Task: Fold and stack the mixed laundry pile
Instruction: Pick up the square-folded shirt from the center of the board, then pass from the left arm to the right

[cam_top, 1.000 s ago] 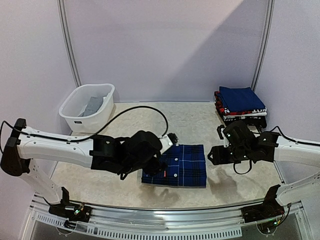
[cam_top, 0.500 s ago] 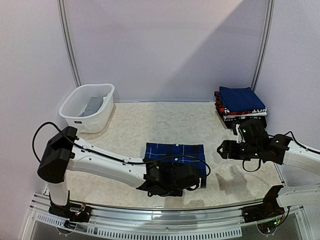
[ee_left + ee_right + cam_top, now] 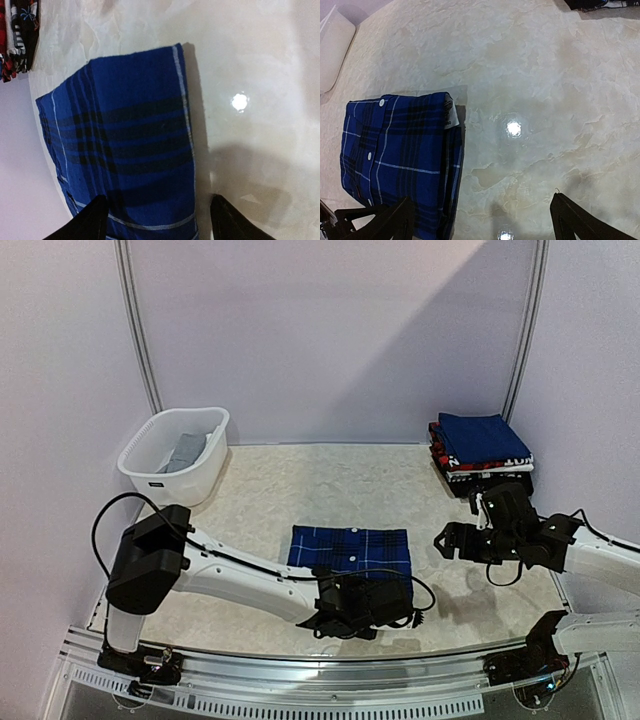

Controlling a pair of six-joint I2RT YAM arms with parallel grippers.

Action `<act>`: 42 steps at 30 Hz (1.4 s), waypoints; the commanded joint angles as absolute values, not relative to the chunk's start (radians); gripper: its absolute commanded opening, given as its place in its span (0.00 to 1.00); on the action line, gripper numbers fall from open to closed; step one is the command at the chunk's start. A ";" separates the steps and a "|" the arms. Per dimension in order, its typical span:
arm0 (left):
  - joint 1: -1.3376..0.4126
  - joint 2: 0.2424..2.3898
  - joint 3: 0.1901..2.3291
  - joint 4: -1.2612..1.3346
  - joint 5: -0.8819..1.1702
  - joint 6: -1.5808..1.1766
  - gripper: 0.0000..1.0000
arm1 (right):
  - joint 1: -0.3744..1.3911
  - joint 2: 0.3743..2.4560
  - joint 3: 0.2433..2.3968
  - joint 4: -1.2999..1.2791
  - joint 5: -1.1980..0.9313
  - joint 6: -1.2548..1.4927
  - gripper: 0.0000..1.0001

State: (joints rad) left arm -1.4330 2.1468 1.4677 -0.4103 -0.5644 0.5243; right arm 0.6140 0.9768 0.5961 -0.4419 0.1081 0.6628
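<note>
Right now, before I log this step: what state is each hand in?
Left hand: open, straddling an edge of the folded plaid shirt, not gripping it.
Right hand: open, holding nothing.

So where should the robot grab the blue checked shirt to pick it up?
Best guess: the near folded edge of the blue checked shirt, coming in low from the robot's side. It lies flat in layers, so that edge gives something to pinch, and the left tool sits open over it.
</note>
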 commanded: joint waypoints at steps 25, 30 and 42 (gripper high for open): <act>-1.391 2.033 1.260 -0.118 -0.483 0.488 0.00 | 0.577 1.233 0.504 -0.012 -0.297 0.811 0.99; -1.385 2.005 1.235 -0.094 -0.477 0.469 0.00 | 0.576 1.324 0.493 0.082 -0.327 0.830 0.99; -1.370 1.985 1.200 -0.041 -0.477 0.451 0.00 | 0.576 1.488 0.484 0.230 -0.413 0.866 0.96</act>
